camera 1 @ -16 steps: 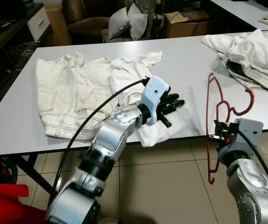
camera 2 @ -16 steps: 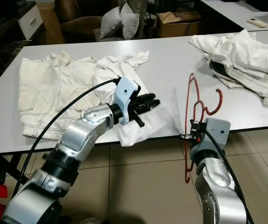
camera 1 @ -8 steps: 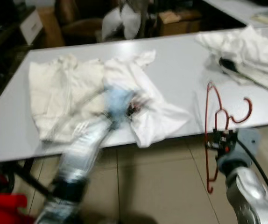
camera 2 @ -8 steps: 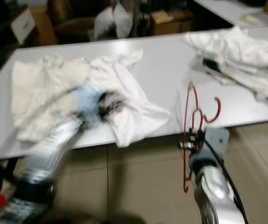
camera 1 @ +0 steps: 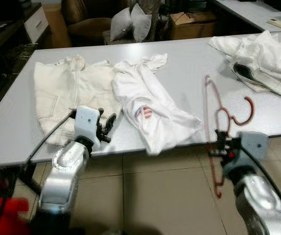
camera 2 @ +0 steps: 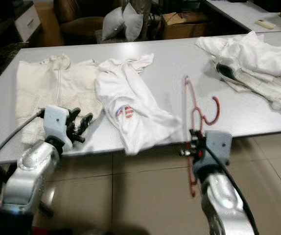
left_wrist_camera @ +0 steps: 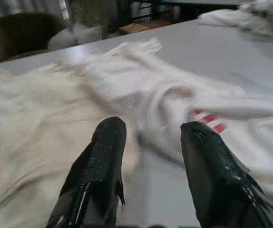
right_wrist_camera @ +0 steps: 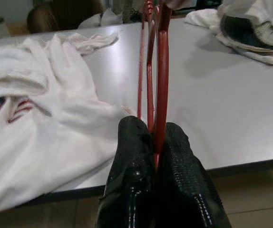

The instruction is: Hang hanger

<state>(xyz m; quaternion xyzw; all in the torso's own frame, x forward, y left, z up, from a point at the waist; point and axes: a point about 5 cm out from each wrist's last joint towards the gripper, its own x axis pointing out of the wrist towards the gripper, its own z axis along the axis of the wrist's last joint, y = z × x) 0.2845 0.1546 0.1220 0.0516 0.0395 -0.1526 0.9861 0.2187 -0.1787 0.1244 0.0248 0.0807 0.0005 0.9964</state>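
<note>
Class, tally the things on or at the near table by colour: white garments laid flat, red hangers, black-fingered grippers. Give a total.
White garments: 2, jacket and T-shirt
Red hangers: 1, hanger
Black-fingered grippers: 2, left gripper, right gripper
Total: 5

hanger [camera 1: 214, 122]: 1 | spread garments [camera 1: 145, 105]: 2 | cushions [camera 1: 130, 22]: 2 | piled clothes [camera 1: 263, 54]: perhaps 2
</note>
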